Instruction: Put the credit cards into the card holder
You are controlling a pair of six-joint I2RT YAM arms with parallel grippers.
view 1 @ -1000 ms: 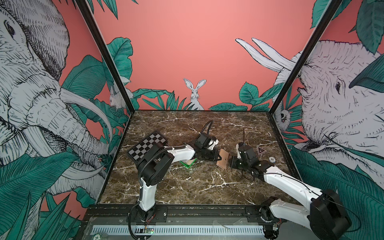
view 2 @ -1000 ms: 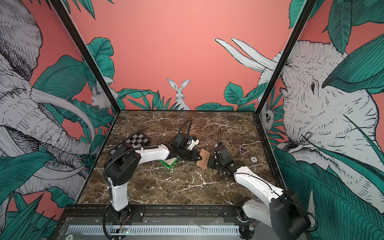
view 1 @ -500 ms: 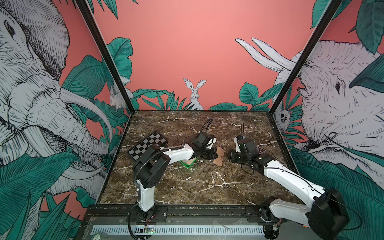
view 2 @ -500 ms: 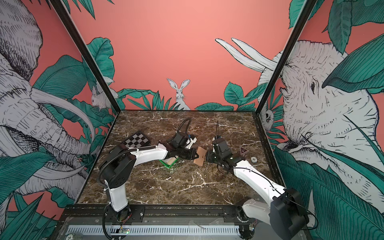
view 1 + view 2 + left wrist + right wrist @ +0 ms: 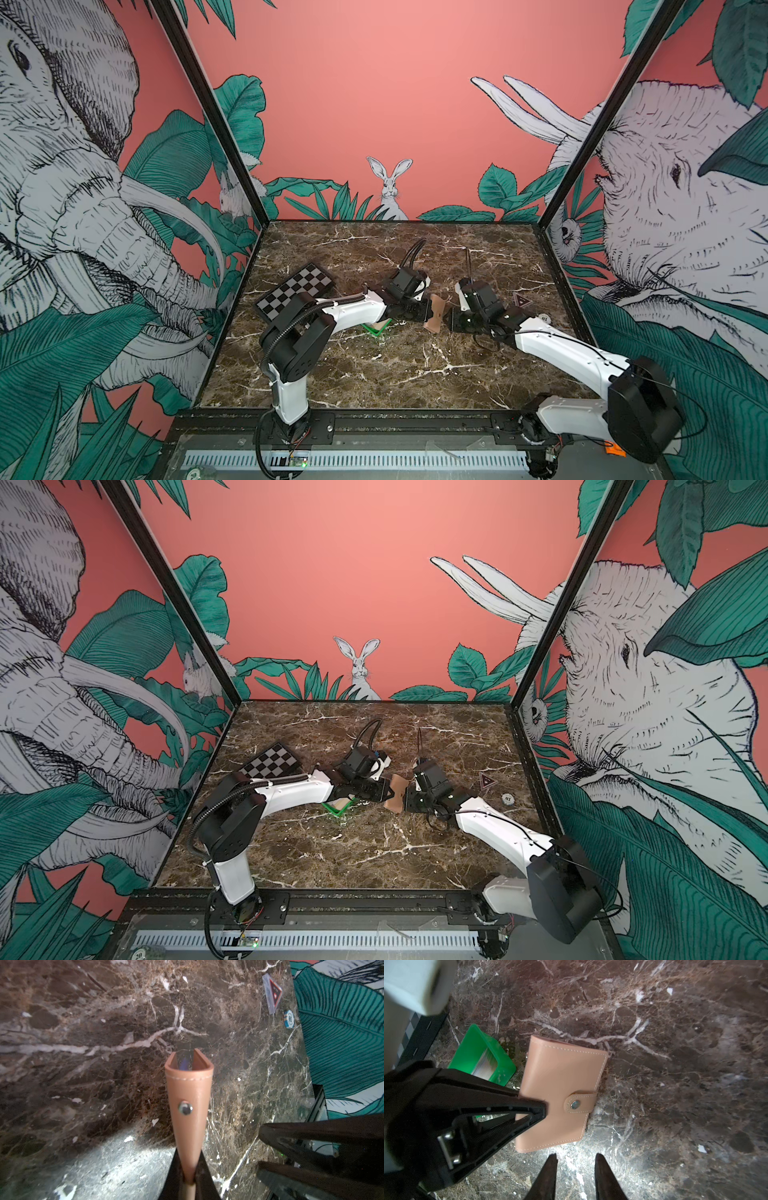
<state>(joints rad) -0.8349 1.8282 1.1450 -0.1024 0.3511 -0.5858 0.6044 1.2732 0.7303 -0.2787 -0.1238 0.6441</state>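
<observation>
While the checkered board (image 5: 296, 291) lies flat at the far left of the marble table (image 5: 399, 374), my left arm reaches over the green tray (image 5: 481, 1057), which sits on the marble just beside the card holder (image 5: 560, 1093) and has a stack of credit cards (image 5: 483, 1065) standing on edge inside it. My left gripper (image 5: 544, 1109) is pinched tight on the edge of the card holder, holding it clear of the tabletop; in both top views it hangs between my two grippers near the middle of the table (image 5: 397, 796). The holder is folded closed, its tab fastened across the front with the round snap button (image 5: 575, 1104). From my left wrist I look straight along its folded spine (image 5: 190, 1105), and a hint of blue shows at the open far end. My right gripper (image 5: 576, 1169) hovers just beside the holder's lower edge with its jaws apart by a narrow gap, gripping nothing and not touching the leather. Farther right, near the table's edge, a small card with a dark triangle (image 5: 273, 996) and a round blue-and-white chip (image 5: 289, 1019) lie on the marble, well apart from the holder.
</observation>
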